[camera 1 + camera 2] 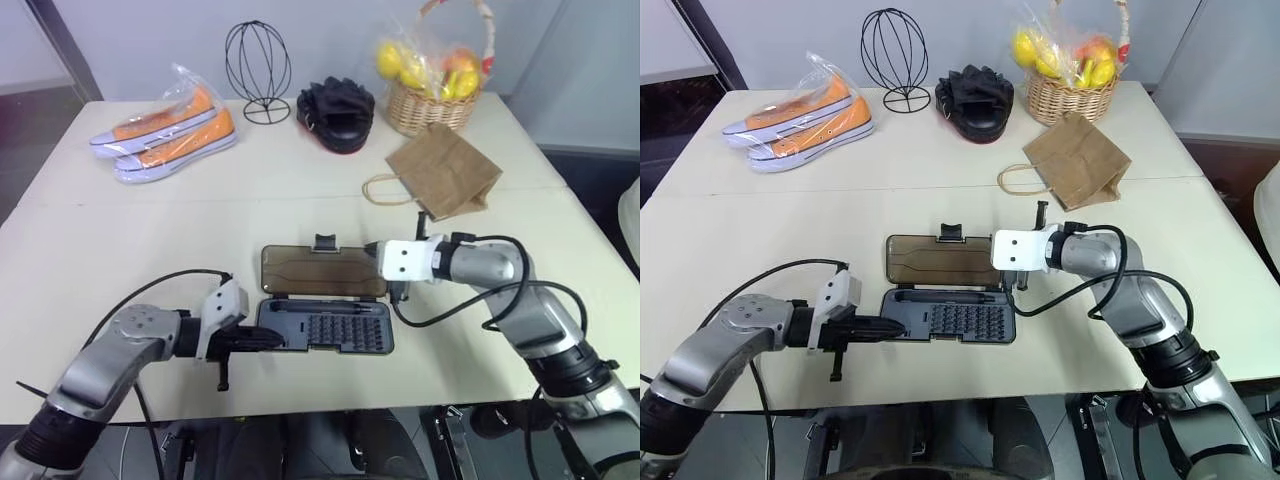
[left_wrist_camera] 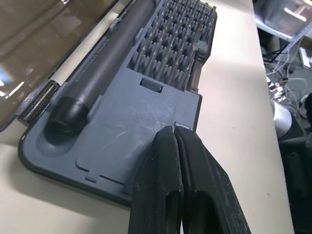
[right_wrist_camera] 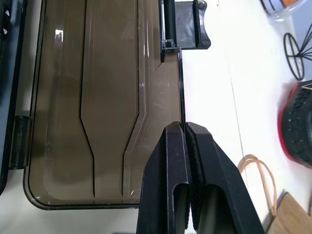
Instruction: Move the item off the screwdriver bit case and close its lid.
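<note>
Currently, the screwdriver bit case (image 1: 325, 326) lies open near the front edge of the white table (image 1: 120, 230), its dark grey tray holding rows of small bits and a long driver handle. The lid (image 1: 322, 271), a smoky brown translucent panel, lies flat on the table behind the tray, hinged to it, with its black latch tab (image 1: 325, 242) on the far edge. The brown paper bag (image 1: 445, 170) rests well apart from the case, farther back on the robot's right, just in front of the fruit basket (image 1: 432, 100), with its loop handles toward the case. The left gripper (image 2: 176, 146) has its two black fingers pressed together, holding nothing, with the tips over the left end of the tray. The right gripper (image 3: 184, 127) is likewise closed and empty, its tips at the right end of the lid, near the far edge. A black bundle of gloves (image 1: 335, 113), a wire head form (image 1: 258, 70) and bagged orange shoes (image 1: 165, 135) occupy the far side of the table.
</note>
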Tool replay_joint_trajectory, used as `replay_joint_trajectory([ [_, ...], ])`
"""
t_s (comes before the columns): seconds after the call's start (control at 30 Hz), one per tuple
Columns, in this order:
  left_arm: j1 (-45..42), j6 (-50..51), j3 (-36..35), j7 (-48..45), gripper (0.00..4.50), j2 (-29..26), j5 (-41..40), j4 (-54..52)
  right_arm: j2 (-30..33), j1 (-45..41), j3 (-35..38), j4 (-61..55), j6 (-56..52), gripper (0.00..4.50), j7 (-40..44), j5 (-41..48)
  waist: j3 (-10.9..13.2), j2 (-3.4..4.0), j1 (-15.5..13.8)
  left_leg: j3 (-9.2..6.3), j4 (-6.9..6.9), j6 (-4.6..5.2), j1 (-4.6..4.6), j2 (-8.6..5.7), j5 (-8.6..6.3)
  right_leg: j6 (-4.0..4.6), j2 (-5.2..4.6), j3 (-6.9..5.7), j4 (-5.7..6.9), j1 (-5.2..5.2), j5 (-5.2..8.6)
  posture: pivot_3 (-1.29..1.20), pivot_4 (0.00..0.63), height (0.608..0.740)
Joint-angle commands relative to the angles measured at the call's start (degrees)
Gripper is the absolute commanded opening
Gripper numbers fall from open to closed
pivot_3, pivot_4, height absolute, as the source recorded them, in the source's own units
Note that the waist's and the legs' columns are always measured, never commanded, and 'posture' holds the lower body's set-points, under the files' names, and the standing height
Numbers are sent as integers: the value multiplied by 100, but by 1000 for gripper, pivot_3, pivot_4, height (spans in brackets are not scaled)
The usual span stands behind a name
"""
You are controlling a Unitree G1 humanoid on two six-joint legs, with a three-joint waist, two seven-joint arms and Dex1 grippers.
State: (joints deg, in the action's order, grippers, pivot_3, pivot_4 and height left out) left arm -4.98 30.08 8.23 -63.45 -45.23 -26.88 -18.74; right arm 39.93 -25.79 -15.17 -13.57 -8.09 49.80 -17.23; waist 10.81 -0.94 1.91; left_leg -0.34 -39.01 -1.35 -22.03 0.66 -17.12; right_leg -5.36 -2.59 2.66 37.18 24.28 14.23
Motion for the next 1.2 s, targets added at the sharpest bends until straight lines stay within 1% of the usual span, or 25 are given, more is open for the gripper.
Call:
replay_joint_trajectory([
  [0.03,39,236,-48,-1,58,7,-181,-168,124,13,236,-223,42,0,-136,-55,0,0,-1,0,0,0,-1,0,0,0,0,0,0,0,0,0,150,740],
  [0.23,60,565,-357,-99,58,-141,-680,-689,181,56,199,-197,121,0,-153,-24,4,-6,11,-2,-1,0,-6,3,0,0,1,0,0,5,0,0,150,740],
  [0.4,-155,1224,-898,-99,58,-304,-1689,-1168,245,54,177,-145,313,0,-156,-24,4,-6,13,-3,-1,0,-9,6,0,0,1,0,0,7,0,0,150,740],
  [0.53,-850,1934,-1493,184,58,-271,-2841,-1061,285,55,165,-102,472,0,-172,-38,6,-9,4,-5,-5,0,-13,5,0,-1,3,-2,-1,7,-1,0,150,740],
  [0.57,-1115,2063,-1637,333,58,-201,-3087,-890,287,58,164,-95,501,0,-176,-36,6,-9,-2,-5,-6,0,-13,4,0,-1,3,-2,-1,7,-1,0,150,740],
  [0.6,-1595,2214,-1854,623,58,-65,-3356,-428,299,55,150,-91,562,0,-174,-48,6,-9,-10,-6,-7,0,-14,2,0,-4,2,-3,-1,7,-2,0,150,740],
  [0.63,-1954,2268,-1994,819,58,31,-3426,-41,300,53,147,-88,599,0,-179,-52,7,-10,-25,-7,-8,0,-13,0,0,-8,3,-3,-1,7,-5,0,150,740],
  [0.67,-2237,2241,-2068,961,58,91,-3342,316,299,51,148,-90,619,0,-183,-54,7,-11,-46,-8,-10,0,-14,-5,0,-9,3,-5,1,7,-5,0,150,740],
  [0.73,-2592,1936,-1990,1048,58,112,-2788,952,300,47,158,-101,654,0,-193,-54,6,-10,-43,-6,-11,0,-12,-8,0,-12,8,-5,0,7,-7,0,150,740],
  [0.83,-3050,939,-1474,1100,58,128,-1469,2231,292,37,157,-114,701,0,-199,-61,6,-8,-34,0,-3,0,-8,-13,0,-13,7,-3,0,8,-7,0,150,740],
  [0.9,-3291,442,-1188,1047,58,207,-866,2941,293,41,153,-129,717,0,-197,-65,6,-9,-64,6,-2,0,-13,-14,0,-13,9,-7,-1,10,-7,0,150,740],
  [1.03,-3377,-880,-401,647,58,365,388,3976,287,20,127,-135,735,0,-203,-95,6,-9,-101,8,-3,0,-27,-15,0,-12,8,-7,-7,18,-7,0,150,740],
  [1.1,-3335,-1343,-146,444,58,517,748,4296,280,3,129,-157,715,0,-213,-118,6,-10,-114,9,-2,0,-29,-17,0,-12,5,-7,-7,19,-7,0,150,740],
  [1.2,-3237,-1695,11,117,58,731,958,4424,268,-3,155,-218,661,0,-209,-128,6,-10,-115,8,-4,0,-35,-17,0,-13,4,-8,-7,22,-7,0,150,740],
])
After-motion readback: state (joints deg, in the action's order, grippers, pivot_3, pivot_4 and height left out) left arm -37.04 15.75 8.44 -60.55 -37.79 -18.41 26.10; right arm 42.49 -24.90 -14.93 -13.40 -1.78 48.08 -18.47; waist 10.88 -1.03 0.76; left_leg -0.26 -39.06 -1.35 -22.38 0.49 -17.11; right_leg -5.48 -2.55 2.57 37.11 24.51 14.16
